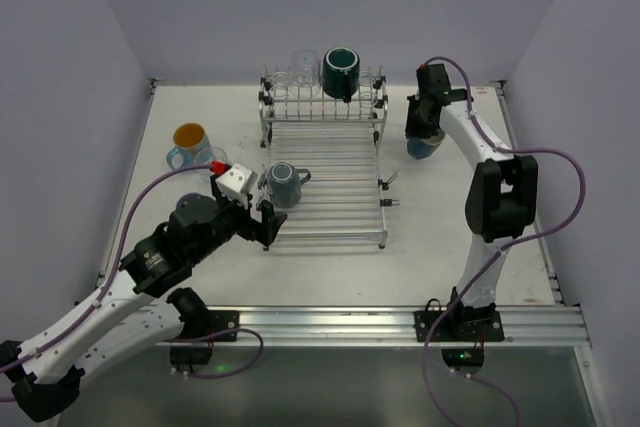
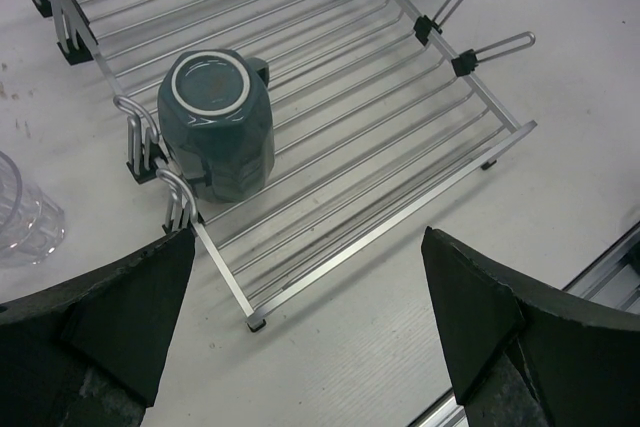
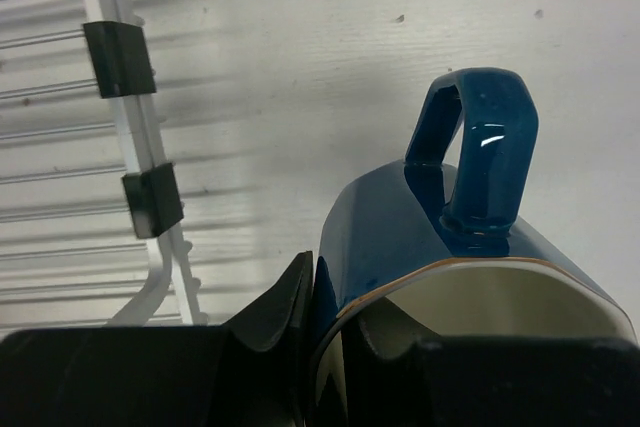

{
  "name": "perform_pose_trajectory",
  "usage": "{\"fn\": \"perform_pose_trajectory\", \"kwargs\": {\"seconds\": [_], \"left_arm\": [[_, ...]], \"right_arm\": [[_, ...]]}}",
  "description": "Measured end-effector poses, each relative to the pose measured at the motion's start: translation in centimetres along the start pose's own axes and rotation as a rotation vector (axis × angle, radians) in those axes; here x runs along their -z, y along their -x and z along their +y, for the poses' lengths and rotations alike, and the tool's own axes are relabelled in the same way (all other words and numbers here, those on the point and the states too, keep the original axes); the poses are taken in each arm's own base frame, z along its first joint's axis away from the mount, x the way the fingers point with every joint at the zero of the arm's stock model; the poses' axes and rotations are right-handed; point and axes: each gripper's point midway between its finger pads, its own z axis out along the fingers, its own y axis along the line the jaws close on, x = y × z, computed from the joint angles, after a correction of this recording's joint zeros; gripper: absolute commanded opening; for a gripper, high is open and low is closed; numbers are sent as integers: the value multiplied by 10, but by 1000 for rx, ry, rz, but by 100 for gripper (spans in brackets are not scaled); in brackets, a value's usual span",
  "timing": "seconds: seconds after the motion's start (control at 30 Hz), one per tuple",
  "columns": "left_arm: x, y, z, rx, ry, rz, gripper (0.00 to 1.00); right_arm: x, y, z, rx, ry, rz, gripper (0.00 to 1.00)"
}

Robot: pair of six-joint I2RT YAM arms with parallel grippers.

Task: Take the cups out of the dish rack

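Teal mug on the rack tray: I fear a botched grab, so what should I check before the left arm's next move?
1. Left gripper open: ok, jaws wide apart.
2. Teal mug reachable: ok, base up on the dish rack flat slats, nothing stacked on it.
3. Mug centred between the fingers: not ok, it sits off-centre, ahead of the tips.
4. Clear tumbler beside the rack out of the finger's way: cannot tell.
5. Right gripper secure on the dark blue mug, away from the rack: ok, clamped on its rim.
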Motion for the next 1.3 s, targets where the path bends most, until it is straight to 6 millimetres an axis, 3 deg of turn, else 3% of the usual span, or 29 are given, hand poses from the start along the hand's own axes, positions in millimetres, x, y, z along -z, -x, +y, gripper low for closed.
{"fn": "perform_pose_trajectory", "kwargs": {"seconds": [0.13, 0.27, 0.37, 0.4, 0.47, 0.5, 0.6, 0.7, 0.77, 0.87, 0.97, 1.1, 1.23, 1.3], "left_arm": [[-1, -1, 1, 1, 6, 4, 100], [-5, -3, 6, 3, 23, 19, 100], [-10, -6, 15, 13, 57, 36, 100], [-11, -7, 19, 16, 70, 43, 100], [-14, -9, 25, 23, 92, 54, 100], [-15, -10, 28, 26, 103, 57, 100], [-17, -12, 33, 31, 123, 65, 100], [-22, -16, 34, 34, 133, 93, 100], [-28, -18, 33, 42, 139, 118, 100], [-37, -13, 32, 69, 148, 138, 100], [-48, -7, 29, 95, 154, 147, 100], [-71, -6, 34, 110, 203, 174, 100], [-97, -14, 45, 101, 271, 220, 100], [-107, -21, 50, 102, 289, 246, 100]], "right_arm": [[-40, -14, -4, -3, 6, 89, 0], [-58, -29, -7, -1, 13, 148, 2], [-57, -26, -6, 3, 19, 146, 21], [-57, -26, -7, 4, 19, 145, 37], [-57, -25, -7, 4, 18, 143, 50], [-56, -25, -7, 8, 19, 140, 62], [-52, -21, -6, 9, 28, 118, 79], [-32, -15, -4, -1, 47, 72, 95], [-9, -7, -2, -13, 67, 18, 99], [36, 6, 2, -45, 123, -106, 99], [99, 9, 12, -100, 246, -295, 99], [154, -27, 29, -142, 452, -444, 99], [165, -73, 45, -141, 588, -443, 99], [160, -92, 46, -148, 615, -416, 99]]}}
